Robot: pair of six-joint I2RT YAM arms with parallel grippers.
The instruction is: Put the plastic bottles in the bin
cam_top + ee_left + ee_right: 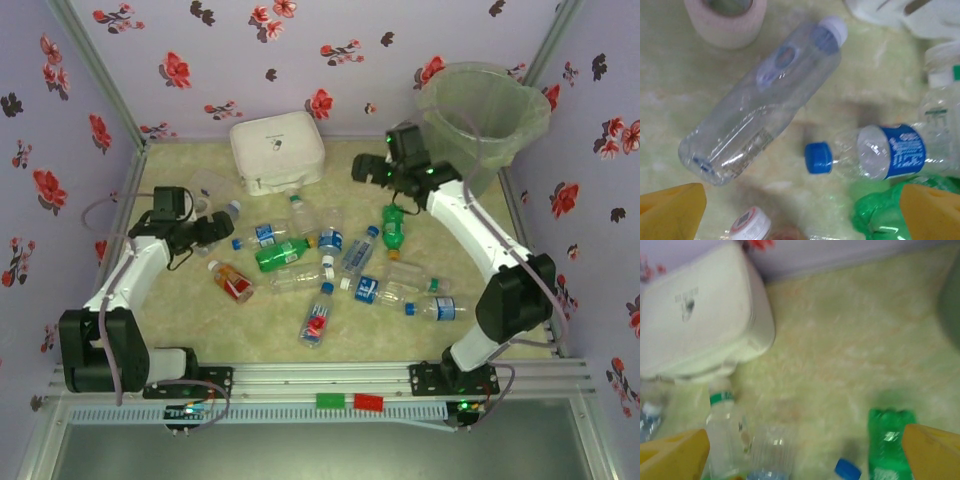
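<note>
Several plastic bottles (300, 275) lie scattered across the middle of the table, mostly clear with blue caps, plus two green ones and red-labelled ones. The bin (485, 110) stands at the far right corner. My left gripper (213, 230) hovers open over the left end of the pile. Between its yellow fingers (671, 210) I see a clear bottle (765, 105), a blue-capped bottle (875, 152) and a green bottle (879, 215), none gripped. My right gripper (366, 170) hangs open just left of the bin, empty, above a green bottle (890, 442) and a clear bottle (727, 432).
A white square lidded box (278, 152) sits at the back centre and also at the upper left of the right wrist view, box (700, 325). A pale round roll (727, 20) lies beyond the clear bottle. Flowered walls close in the table on three sides.
</note>
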